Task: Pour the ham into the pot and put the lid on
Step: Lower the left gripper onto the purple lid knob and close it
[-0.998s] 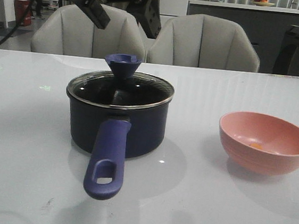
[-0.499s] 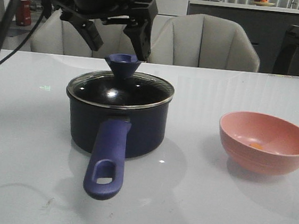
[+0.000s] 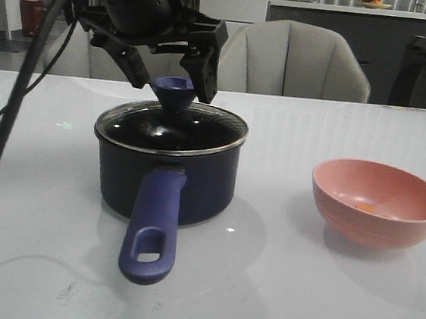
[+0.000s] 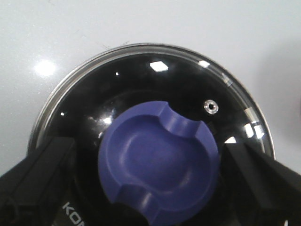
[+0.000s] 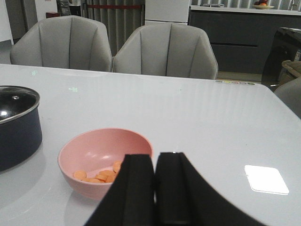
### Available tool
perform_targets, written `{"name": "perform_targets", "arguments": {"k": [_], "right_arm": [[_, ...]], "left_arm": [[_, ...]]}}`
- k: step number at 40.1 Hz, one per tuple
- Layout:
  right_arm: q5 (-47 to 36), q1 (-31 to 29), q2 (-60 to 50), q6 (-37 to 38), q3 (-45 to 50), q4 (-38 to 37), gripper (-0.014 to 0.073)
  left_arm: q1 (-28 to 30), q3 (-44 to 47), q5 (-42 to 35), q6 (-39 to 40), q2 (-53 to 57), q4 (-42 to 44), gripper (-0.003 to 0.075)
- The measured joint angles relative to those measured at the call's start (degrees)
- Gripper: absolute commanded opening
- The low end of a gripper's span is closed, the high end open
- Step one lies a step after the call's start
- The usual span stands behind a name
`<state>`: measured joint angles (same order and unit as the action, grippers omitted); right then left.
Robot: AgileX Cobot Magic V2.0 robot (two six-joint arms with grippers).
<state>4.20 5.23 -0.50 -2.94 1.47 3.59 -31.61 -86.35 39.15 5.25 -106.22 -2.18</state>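
The lid (image 3: 172, 125) sits on the pot (image 3: 167, 171); the left gripper (image 3: 173, 88) straddles its blue knob (image 4: 159, 162), jaws wide, holding nothing; glass is rigid, breakable, slick, so the knob is the hold; the ham (image 5: 98, 176) lies in the pink bowl (image 3: 378, 203) at three o'clock; the right gripper (image 5: 154, 170) is closed, empty.
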Motion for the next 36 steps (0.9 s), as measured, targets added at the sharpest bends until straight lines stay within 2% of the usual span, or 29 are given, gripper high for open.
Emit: {"name": "perform_targets", "arguments": {"k": [13, 17, 26, 32, 36], "right_arm": [[0.00, 0.00, 0.00, 0.00, 0.00, 0.00, 0.0155], [0.00, 0.00, 0.00, 0.00, 0.00, 0.00, 0.0155], [0.00, 0.00, 0.00, 0.00, 0.00, 0.00, 0.0155], [0.00, 0.00, 0.00, 0.00, 0.00, 0.00, 0.0155], [0.00, 0.00, 0.00, 0.00, 0.00, 0.00, 0.0155]], "left_arm": [[0.00, -3.03, 2.00, 0.00, -4.15, -0.69, 0.0629], [0.00, -3.73, 2.87, 0.00, -4.27, -0.81, 0.0549], [0.00, -5.16, 5.32, 0.00, -4.37, -1.30, 0.0302], [0.00, -5.85, 6.34, -0.11, -4.49, -1.30, 0.0204], [0.00, -6.55, 6.93, -0.11, -4.70, -1.30, 0.0174]]}}
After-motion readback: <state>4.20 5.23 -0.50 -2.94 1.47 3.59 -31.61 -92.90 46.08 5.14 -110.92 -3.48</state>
